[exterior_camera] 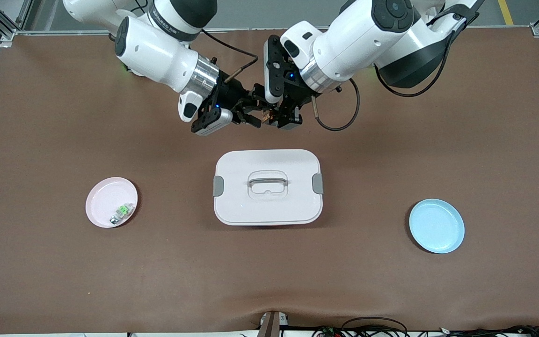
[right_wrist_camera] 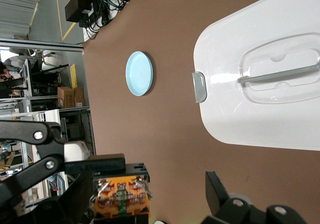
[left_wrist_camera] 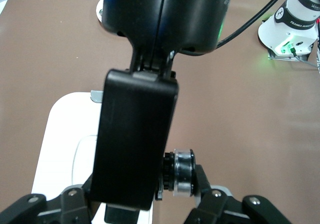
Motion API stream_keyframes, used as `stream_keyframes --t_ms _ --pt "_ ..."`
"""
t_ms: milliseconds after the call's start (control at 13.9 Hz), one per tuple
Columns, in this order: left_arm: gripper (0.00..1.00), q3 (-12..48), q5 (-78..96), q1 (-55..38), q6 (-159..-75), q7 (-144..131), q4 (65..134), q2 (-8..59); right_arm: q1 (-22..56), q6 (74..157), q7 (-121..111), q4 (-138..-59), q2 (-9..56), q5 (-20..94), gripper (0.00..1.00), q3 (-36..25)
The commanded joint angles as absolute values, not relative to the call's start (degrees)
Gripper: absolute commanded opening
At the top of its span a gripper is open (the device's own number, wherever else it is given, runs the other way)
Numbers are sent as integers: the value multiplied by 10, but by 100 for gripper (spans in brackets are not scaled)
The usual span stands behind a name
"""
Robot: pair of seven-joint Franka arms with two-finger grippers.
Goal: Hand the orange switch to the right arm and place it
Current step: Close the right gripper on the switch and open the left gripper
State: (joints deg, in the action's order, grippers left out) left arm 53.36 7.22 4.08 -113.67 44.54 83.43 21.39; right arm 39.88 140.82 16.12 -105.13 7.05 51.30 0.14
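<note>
Over the brown table [exterior_camera: 40,281], above the bare stretch between the robots' bases and the white lidded box [exterior_camera: 268,187], the two arms met with their grippers nearly tip to tip. The box sat mid-table, its lid closed, a grey latch at each end and a recessed handle [exterior_camera: 268,179] in the middle. Toward the left arm's end of the table lay a light blue plate [exterior_camera: 437,226], bare; toward the right arm's end lay a pink plate [exterior_camera: 105,199] with a small green-and-clear part [exterior_camera: 122,211] resting near its rim on the side nearer the front camera.

The left gripper [exterior_camera: 272,117] hung in the air with its jaws pressed onto the orange switch [exterior_camera: 265,118], which showed in the front view as a small orange speck between the two hands. In the right wrist view the switch [right_wrist_camera: 120,196] appeared as an orange block with a green strip, clamped in the left arm's black fingers [right_wrist_camera: 102,163]. The right gripper [exterior_camera: 250,113] faced it just beside, its jaws spread to either side of the switch, and I could not tell whether either finger [right_wrist_camera: 217,190] touched it.
</note>
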Motion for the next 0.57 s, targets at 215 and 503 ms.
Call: stream_keyframes --t_ms 215,503 --pt "0 535 67 29 -1141 410 828 222 403 1402 160 -1031 70 521 34 -3" --pt "0 535 55 30 -1141 410 828 221 402 1399 163 -1027 69 524 16 -4"
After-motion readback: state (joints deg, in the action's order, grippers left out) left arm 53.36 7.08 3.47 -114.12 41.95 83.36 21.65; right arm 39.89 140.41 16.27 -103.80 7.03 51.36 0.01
